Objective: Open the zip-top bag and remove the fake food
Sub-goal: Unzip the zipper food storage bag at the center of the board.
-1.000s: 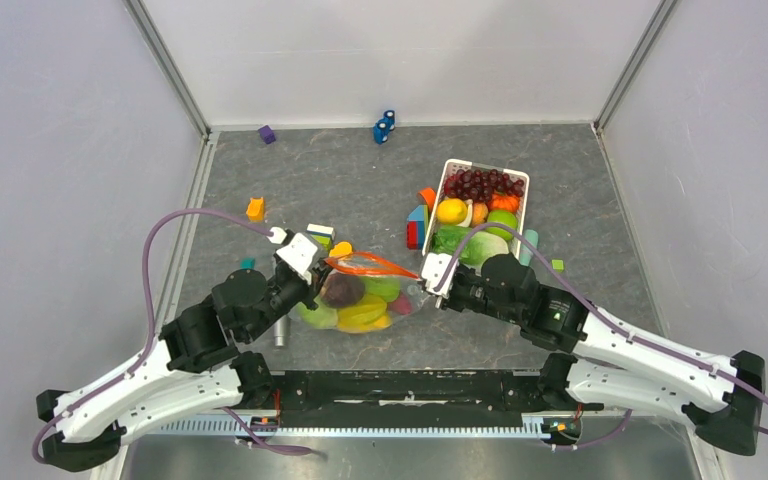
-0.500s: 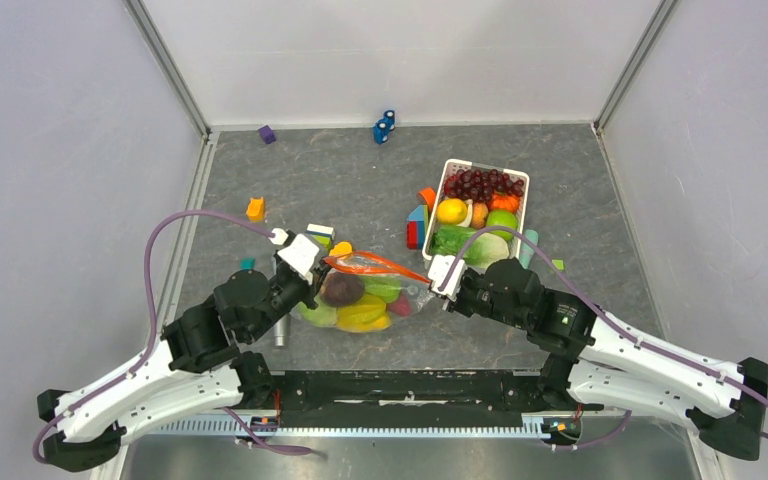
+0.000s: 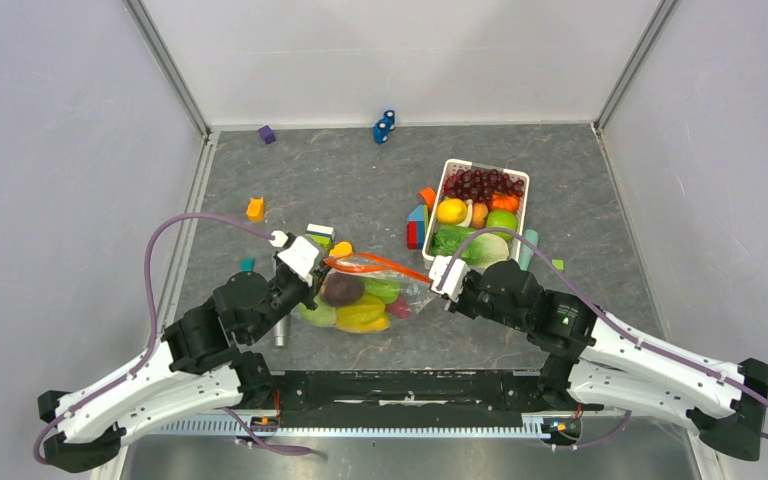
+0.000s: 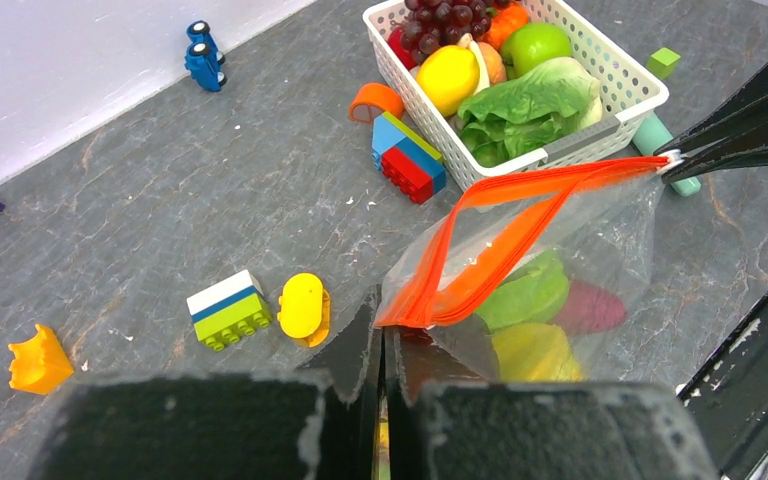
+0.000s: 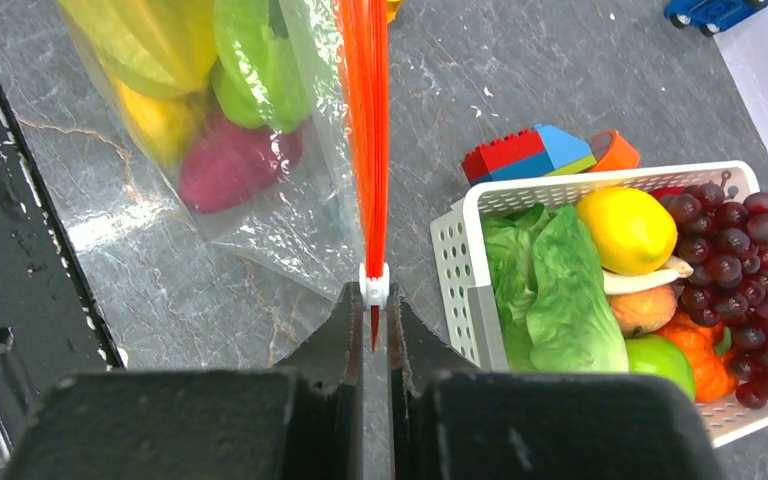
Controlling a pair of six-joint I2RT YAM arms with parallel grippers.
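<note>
1. My left jaws are clamping shut on the left end of the zip-top bag (image 4: 610, 240).
2. My right jaws are pinching its white slider (image 5: 374, 285).
3. The bag is lying on the counter (image 3: 340, 190) between them, holding the fake food (image 4: 530, 295).
4. A white basket (image 3: 487, 164) is sitting beyond.

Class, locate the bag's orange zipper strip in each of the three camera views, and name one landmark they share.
Top external: zipper strip lies across the picture's centre, slanting down to the right.
Left wrist: zipper strip runs from lower centre up towards the right.
Right wrist: zipper strip shows as a vertical line, top centre.
Shared landmark: white basket.
</note>
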